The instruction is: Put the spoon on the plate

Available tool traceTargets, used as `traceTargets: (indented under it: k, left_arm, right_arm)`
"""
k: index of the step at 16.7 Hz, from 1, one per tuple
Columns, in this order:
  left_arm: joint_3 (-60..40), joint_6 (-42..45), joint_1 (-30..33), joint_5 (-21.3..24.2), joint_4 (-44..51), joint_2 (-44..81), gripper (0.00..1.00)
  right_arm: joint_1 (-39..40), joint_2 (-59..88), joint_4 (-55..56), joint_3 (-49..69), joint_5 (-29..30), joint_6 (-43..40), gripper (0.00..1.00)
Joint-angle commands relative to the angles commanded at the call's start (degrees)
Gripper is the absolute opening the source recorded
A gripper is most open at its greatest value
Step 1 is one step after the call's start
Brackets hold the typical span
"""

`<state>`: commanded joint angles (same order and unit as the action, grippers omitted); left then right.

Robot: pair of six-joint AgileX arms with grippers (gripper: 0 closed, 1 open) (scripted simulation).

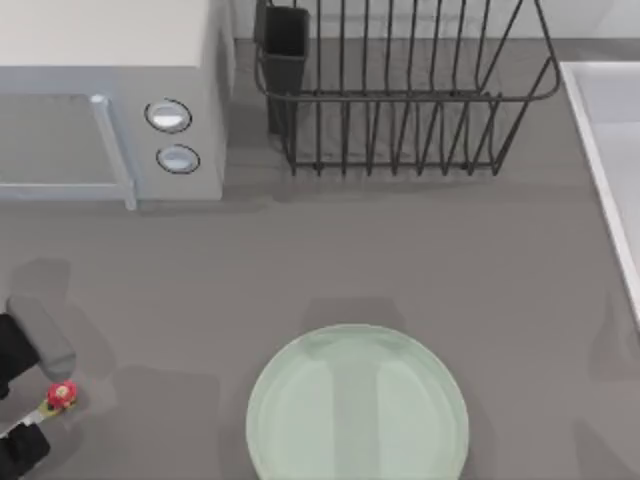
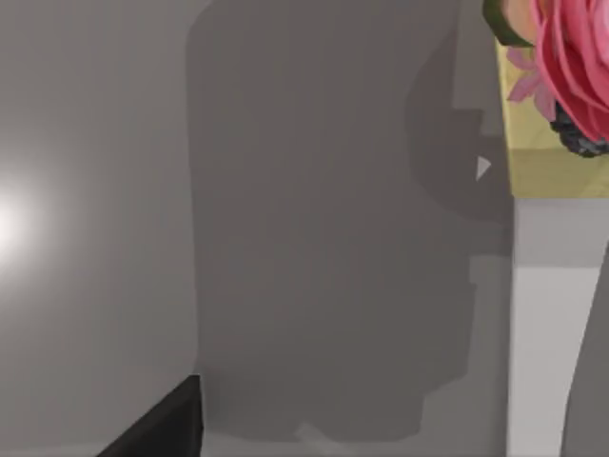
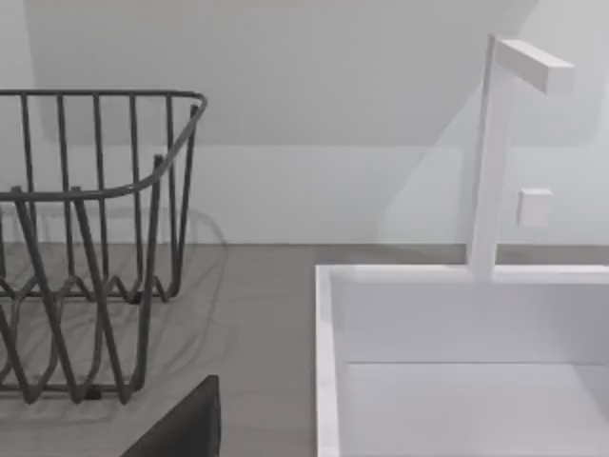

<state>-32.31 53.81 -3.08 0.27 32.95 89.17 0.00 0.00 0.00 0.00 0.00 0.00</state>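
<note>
left gripper (image 1: 30, 405) sits at the table's left edge, fingers open by the spoon (image 1: 55, 397), whose red ornament pokes out between them. close up, the left wrist view shows the spoon's (image 2: 557, 238) pink-red ornament and white handle above the grey table (image 1: 400, 260). well to the right lies the plate (image 1: 357, 407), bare. behind stand a microwave (image 1: 110, 90) and a dish rack (image 1: 400, 90).

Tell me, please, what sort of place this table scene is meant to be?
Most likely a rendered kitchen counter. A microwave sits at the back left, a wire dish rack stands beside it, and a white sink with a faucet lies at the right edge. A plate rests near the front.
</note>
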Motion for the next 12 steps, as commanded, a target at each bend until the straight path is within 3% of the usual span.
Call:
traceTargets:
  k: [2,12]
  left_arm:
    - [0.00,0.00,0.00,0.00,0.00,0.00,1.00]
    - [0.00,0.00,0.00,0.00,0.00,0.00,0.25]
  right_arm:
    - [0.00,0.00,0.00,0.00,0.00,0.00,1.00]
    - [0.00,0.00,0.00,0.00,0.00,0.00,1.00]
